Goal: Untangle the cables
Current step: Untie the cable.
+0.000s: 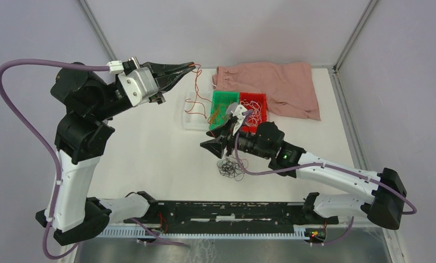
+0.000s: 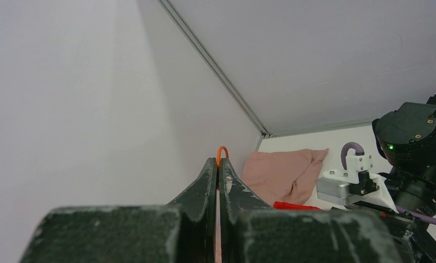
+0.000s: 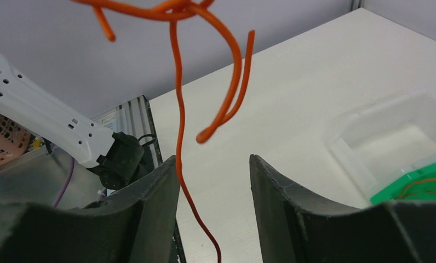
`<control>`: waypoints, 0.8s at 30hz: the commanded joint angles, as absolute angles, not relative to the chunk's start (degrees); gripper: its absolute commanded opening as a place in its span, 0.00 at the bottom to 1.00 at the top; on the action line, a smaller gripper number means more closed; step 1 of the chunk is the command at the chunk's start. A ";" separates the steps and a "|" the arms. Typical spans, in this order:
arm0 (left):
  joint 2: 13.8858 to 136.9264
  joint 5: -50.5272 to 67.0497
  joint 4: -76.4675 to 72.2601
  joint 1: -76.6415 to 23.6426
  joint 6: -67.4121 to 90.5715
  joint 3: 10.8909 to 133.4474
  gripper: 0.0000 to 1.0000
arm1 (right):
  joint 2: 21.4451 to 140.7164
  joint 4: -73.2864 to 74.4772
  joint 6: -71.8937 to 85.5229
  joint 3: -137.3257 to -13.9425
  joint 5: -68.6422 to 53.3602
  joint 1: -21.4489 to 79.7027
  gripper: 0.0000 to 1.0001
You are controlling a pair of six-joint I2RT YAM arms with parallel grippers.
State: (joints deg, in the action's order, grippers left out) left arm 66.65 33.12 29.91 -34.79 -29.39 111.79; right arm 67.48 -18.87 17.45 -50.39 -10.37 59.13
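Observation:
My left gripper [image 1: 191, 66] is raised at the back left and shut on an orange cable [image 1: 198, 86] that hangs down from it. In the left wrist view its fingers [image 2: 218, 162] are pressed together, with a small orange loop [image 2: 222, 149] sticking out above the tips. My right gripper [image 1: 206, 145] sits lower, near the middle of the table. It is open [image 3: 213, 160], and the hanging orange cable [image 3: 176, 104] runs down between its fingers, close to the left one. A small black tangle of cables [image 1: 229, 167] lies on the table just below the right gripper.
A green tray [image 1: 223, 99] and a red tray [image 1: 257, 107] holding loose strands stand at the back centre, with a clear tray [image 1: 193, 119] to their left. A pink cloth [image 1: 276, 85] lies behind them. The purple hose of the right arm [image 1: 259, 172] loops beside the tangle.

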 commanded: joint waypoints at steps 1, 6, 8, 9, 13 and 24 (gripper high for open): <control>66.30 33.61 27.89 -34.80 -28.58 112.05 0.03 | 66.59 -20.19 15.75 -51.66 -6.45 59.10 0.48; 66.25 33.73 27.84 -34.78 -28.48 112.25 0.03 | 64.98 -20.70 15.91 -49.48 -4.92 59.09 0.08; 66.22 33.66 27.76 -34.80 -28.47 112.24 0.03 | 64.65 -20.65 16.04 -49.06 -5.35 59.12 0.01; 66.25 33.55 27.75 -34.80 -28.53 112.21 0.03 | 64.53 -20.65 16.20 -48.98 -5.62 59.11 0.01; 66.10 32.72 27.27 -34.81 -29.12 112.14 0.03 | 64.20 -20.86 16.83 -47.97 -5.98 59.09 0.01; 65.95 22.96 24.16 -34.83 -38.14 112.68 0.03 | 62.74 -26.11 22.45 -37.52 -2.90 56.04 0.01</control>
